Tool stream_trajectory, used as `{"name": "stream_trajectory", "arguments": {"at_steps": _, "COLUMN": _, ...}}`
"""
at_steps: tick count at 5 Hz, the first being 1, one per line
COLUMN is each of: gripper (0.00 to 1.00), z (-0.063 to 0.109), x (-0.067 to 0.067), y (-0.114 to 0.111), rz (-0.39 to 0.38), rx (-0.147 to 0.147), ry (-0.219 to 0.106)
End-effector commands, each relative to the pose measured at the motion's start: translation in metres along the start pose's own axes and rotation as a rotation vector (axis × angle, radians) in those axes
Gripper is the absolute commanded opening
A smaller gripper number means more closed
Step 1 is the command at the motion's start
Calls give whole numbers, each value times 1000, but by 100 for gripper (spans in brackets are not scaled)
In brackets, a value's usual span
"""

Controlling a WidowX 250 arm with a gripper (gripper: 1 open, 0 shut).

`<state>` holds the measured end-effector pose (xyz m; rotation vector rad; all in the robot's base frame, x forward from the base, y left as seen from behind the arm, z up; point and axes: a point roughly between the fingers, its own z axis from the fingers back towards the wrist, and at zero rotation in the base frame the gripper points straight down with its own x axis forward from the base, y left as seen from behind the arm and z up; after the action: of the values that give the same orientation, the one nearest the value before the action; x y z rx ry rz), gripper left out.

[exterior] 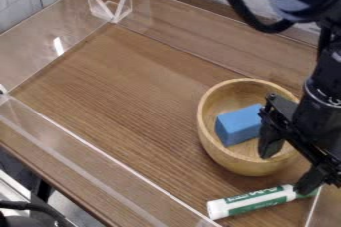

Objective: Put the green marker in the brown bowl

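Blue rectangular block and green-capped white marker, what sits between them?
The thick rim of the light-brown wooden bowl, then bare wood tabletop, in the camera view.

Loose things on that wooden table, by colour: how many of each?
Brown: 1, the brown bowl
Blue: 1, the blue block inside it
White and green: 1, the green marker beside the bowl
Total: 3

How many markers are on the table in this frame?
1. The green marker lies on the wood near the front edge, just outside the brown bowl, with its cap end under the gripper. The arm hides part of the table, so another could be hidden.
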<state>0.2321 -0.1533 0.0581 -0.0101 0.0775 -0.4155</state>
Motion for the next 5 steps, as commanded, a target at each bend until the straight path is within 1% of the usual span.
{"name": "stream_trajectory", "arguments": {"at_steps": 1, "gripper": 100, "z": 1, "x": 3, "y": -3, "rz": -11, "rx": 3, "ry": -21}}
{"name": "stream_trajectory", "arguments": {"at_steps": 5, "gripper": 100, "z": -15, "x": 12, "y": -2, "rz": -7, "rx": 15, "ry": 8}}
